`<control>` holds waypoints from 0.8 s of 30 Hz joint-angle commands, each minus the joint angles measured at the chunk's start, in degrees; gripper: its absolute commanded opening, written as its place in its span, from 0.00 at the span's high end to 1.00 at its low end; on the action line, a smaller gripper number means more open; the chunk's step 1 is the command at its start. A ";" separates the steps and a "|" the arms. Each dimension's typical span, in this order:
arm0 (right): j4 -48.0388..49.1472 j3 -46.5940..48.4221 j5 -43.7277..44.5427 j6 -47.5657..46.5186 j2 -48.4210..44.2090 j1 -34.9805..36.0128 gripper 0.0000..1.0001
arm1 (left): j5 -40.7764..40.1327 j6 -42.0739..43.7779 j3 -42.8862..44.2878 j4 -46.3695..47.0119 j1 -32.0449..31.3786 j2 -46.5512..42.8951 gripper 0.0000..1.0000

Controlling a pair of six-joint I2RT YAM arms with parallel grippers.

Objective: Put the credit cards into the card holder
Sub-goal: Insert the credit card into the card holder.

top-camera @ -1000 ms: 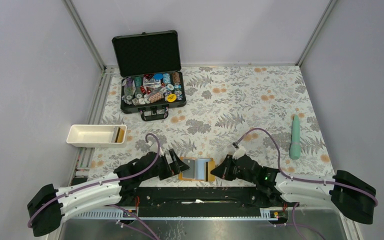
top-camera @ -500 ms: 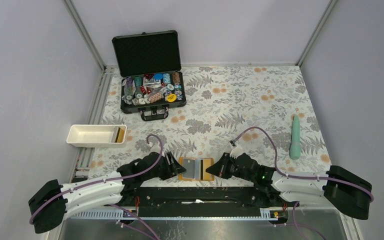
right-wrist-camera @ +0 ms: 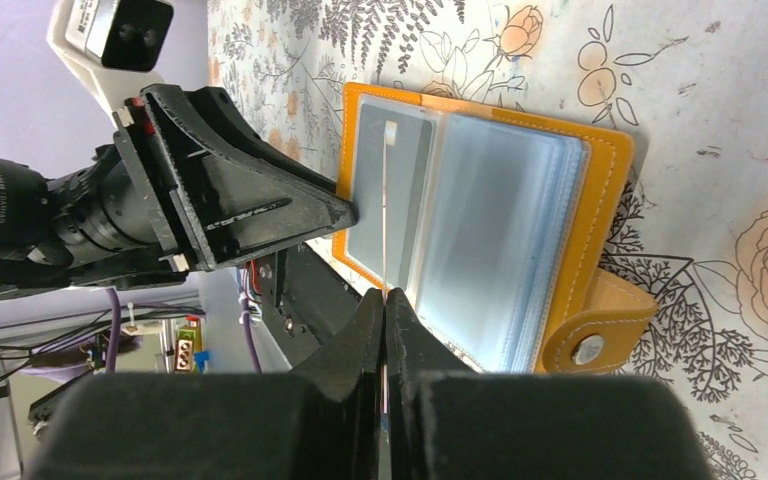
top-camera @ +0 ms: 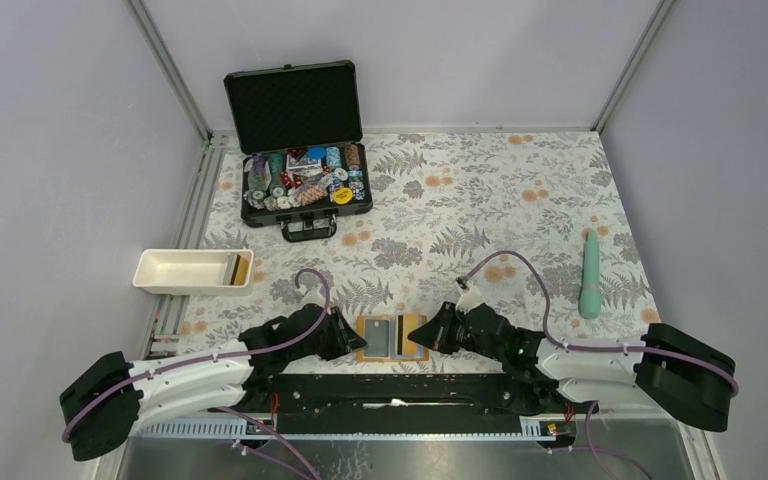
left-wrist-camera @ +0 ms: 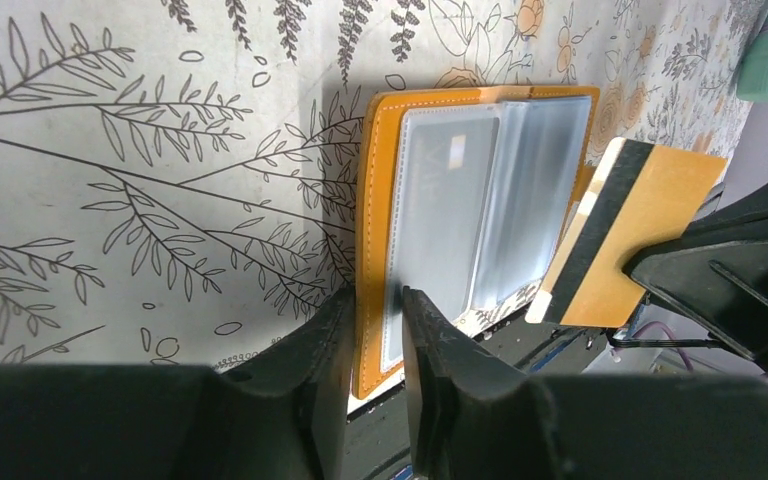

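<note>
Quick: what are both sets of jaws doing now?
Left gripper: jaws partly closed around an edge of the wallet; grip cannot be told.
Right gripper: jaws closed on a card.

"What's everything sitting on?"

"One table (top-camera: pixel 480 200), covered in a fern print with orange flowers."

"Far left corner?"

"A black hard case (top-camera: pixel 295 105), lid standing open and poker chips (top-camera: pixel 305 182) packed in the bottom half."

"Left edge?"

"A white tray (top-camera: pixel 175 270), long and shallow. There's something brown-orange at its right end, can't tell what."

"Right side?"

"A teal handled thing (top-camera: pixel 590 275), lying flat, well apart from the rest."

"Near edge?"

"The orange card holder (top-camera: pixel 392 338), lying open and flat with its clear sleeves up, just beyond the black bar (top-camera: pixel 390 385) along that edge."
</note>
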 commanded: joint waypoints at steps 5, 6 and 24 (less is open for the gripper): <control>6.25 2.98 1.53 -1.26 4.98 -0.22 1.00 | -1.47 1.27 0.56 -1.73 0.21 0.85 0.77; 6.79 3.14 1.50 -1.27 5.76 -0.23 1.00 | -1.40 1.27 0.56 -1.78 0.18 0.83 0.78; 13.13 3.18 0.55 0.12 14.17 -0.32 1.00 | -1.03 1.96 1.77 -2.08 0.30 2.27 0.80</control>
